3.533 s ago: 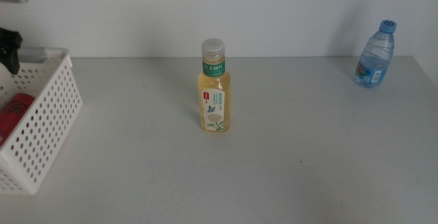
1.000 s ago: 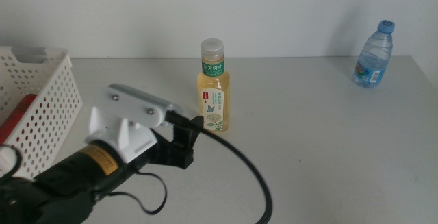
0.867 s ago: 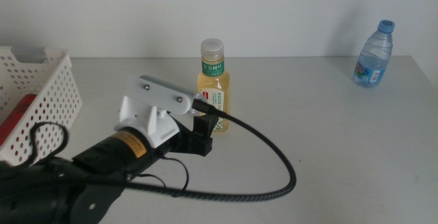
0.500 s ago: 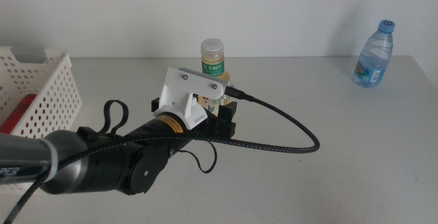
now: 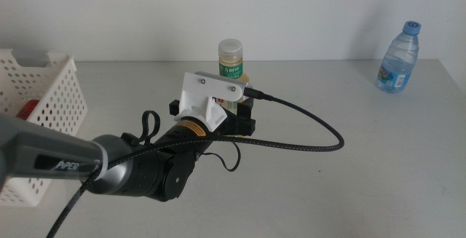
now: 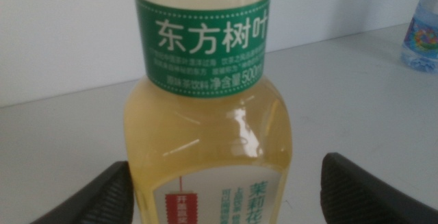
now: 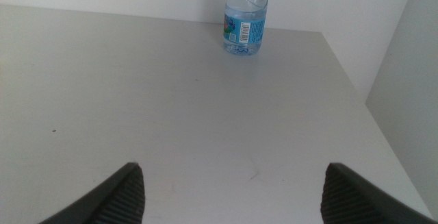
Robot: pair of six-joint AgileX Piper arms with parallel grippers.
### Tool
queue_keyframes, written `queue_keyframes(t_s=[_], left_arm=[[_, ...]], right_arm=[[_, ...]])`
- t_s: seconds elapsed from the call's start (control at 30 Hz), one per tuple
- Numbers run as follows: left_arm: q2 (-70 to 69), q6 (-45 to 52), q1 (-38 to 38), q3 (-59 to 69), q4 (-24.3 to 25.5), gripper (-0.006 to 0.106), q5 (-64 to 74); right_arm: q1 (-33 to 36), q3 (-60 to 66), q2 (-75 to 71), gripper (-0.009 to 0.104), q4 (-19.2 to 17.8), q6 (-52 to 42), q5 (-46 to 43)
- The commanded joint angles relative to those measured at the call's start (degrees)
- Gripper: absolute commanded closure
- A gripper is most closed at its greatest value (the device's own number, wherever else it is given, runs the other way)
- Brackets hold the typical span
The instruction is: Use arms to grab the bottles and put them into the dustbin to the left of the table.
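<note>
The large plain light-grey tabletop [image 5: 342, 187] carries all items. The white perforated plastic dustbin [image 5: 45, 100] sits at its left edge, with a slim red soda can [image 5: 27, 110] lying inside. The pale-yellow tea bottle with green label [image 5: 231, 62] stands upright near the centre, towards the rear. The left gripper [image 5: 211, 118] is directly before it, one jaw on either side of the bottle. The small clear water bottle [image 5: 399, 60] stands at the far right rear corner, well apart.

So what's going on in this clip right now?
The left claw is open around the tea bottle at mid-table, one jaw on each side, not yet closed. The water bottle stands at the far right corner. Something red lies in the dustbin. The right claw waits open above the table.
</note>
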Motion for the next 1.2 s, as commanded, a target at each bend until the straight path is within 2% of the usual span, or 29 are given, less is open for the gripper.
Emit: queue_keyframes(t_s=[0.0,0.3,0.4,0.5,0.6,0.73,0.83,1.03,1.17], left_arm=[[-1.62,-0.25,0.25,-2.63,0.36,0.007,-4.91],[4.29,-0.37,3.32,-8.08,3.60,0.007,-5.20],[5.82,-0.63,3.38,-10.33,3.82,0.011,-5.39],[6.02,-0.29,3.60,-10.93,4.19,0.025,-4.86],[4.37,-0.48,3.69,-10.78,5.64,0.049,-2.20],[-2.61,0.29,3.93,-10.78,6.43,0.085,13.04],[-8.65,0.79,4.80,-11.13,5.77,0.102,23.79],[-17.59,0.57,8.83,-16.80,5.76,0.102,47.55],[-19.91,2.52,13.90,-26.24,4.83,0.102,73.33]], right_arm=[[-0.32,-0.50,-1.21,0.029,-0.52,-0.38,-4.48],[-0.32,-0.50,-1.21,0.029,-0.52,-0.38,-4.48],[-0.32,-0.50,-1.21,0.029,-0.52,-0.38,-4.48],[-0.32,-0.50,-1.21,0.029,-0.52,-0.38,-4.48],[-0.32,-0.50,-1.21,0.029,-0.52,-0.38,-4.48],[-0.32,-0.50,-1.21,0.029,-0.52,-0.38,-4.48],[-0.32,-0.50,-1.21,0.029,-0.52,-0.38,-4.48],[-0.32,-0.50,-1.21,0.029,-0.52,-0.38,-4.48],[-0.32,-0.50,-1.21,0.029,-0.52,-0.38,-4.48]])
